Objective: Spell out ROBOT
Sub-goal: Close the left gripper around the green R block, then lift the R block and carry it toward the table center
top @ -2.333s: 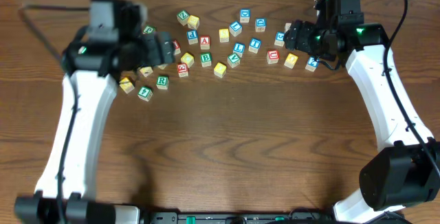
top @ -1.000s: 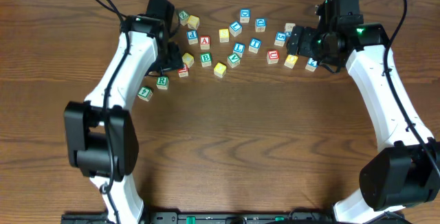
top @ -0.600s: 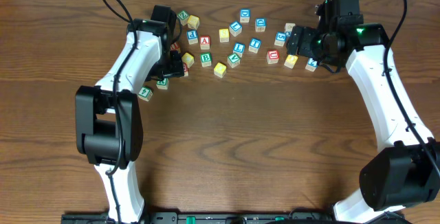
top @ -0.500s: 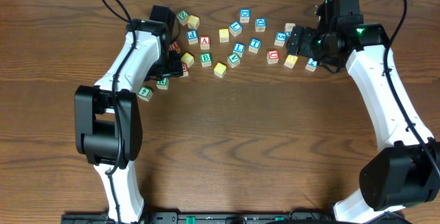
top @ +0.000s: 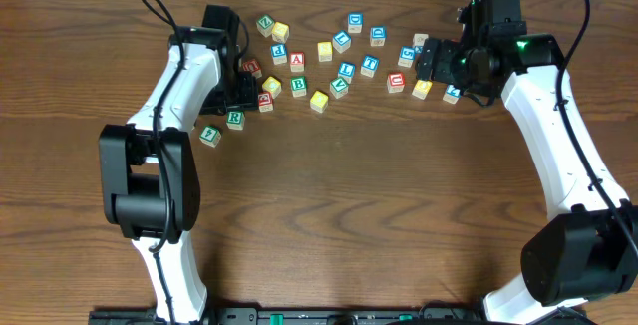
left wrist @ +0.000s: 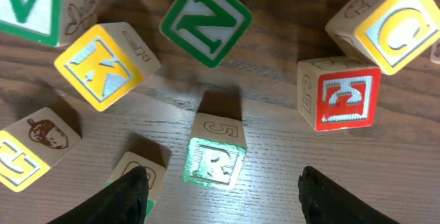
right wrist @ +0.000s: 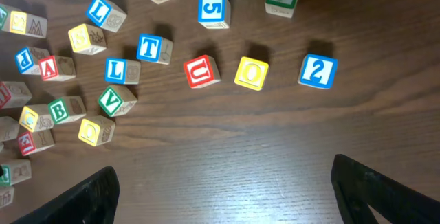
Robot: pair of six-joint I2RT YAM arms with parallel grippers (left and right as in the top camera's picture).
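The green-framed R cube [left wrist: 216, 162] [top: 234, 118] lies on the table just ahead of my left gripper [left wrist: 223, 200] [top: 240, 94], which is open, its fingers either side of the cube and apart from it. The left fingertip [left wrist: 130, 195] overlaps a neighbouring green cube [left wrist: 135, 171]. In the right wrist view I see the green B [right wrist: 65, 109], the blue T [right wrist: 153, 48] and a yellow O [right wrist: 251, 73]. My right gripper [right wrist: 227, 196] [top: 435, 60] hangs open above bare wood, with nothing between its fingers.
Around the R lie a green N [left wrist: 206, 19], a yellow K [left wrist: 103, 62], a red-framed cube [left wrist: 340, 95] and a yellow C [left wrist: 392, 28]. A red U [right wrist: 201, 71] and a blue 2 [right wrist: 317, 71] flank the O. Several more cubes spread along the table's far side [top: 329, 51].
My left arm has come down over the cubes by the R, and its jaws have narrowed a little. The right arm and the cubes have not moved.
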